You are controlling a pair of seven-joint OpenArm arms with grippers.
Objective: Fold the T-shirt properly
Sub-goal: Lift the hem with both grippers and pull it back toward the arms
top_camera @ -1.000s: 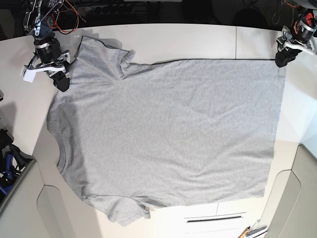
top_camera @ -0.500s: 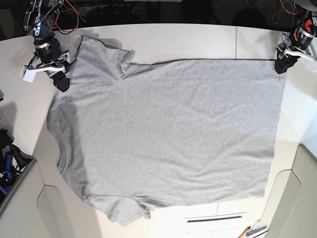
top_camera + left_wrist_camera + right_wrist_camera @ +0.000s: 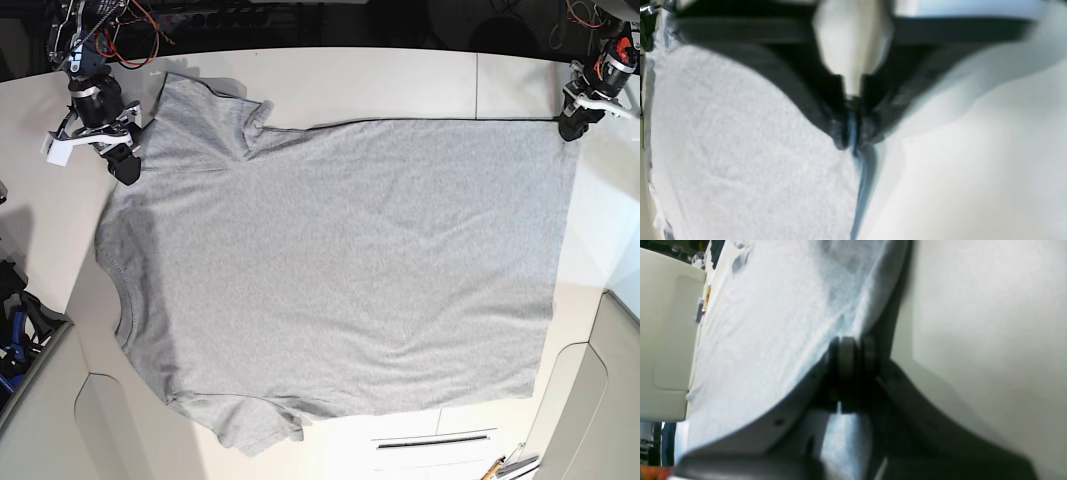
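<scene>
Heather-grey T-shirt (image 3: 330,270) lies spread flat, plain side up, across a white bench (image 3: 400,75), its collar toward the base view's left and its hem toward the right. The left hand (image 3: 570,127) is clamped on the far hem corner, its fingers (image 3: 840,140) pinching the fabric edge. The right hand (image 3: 126,170) is closed on the shirt's edge by the far sleeve.

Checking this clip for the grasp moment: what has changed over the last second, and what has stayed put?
The left gripper drew in slightly at the hem corner and shut on the T-shirt; the left wrist view shows its jaws together, pinching the edge. The right gripper stayed shut on the shoulder edge by the sleeve, and the shirt still lies flat on the table.
</scene>
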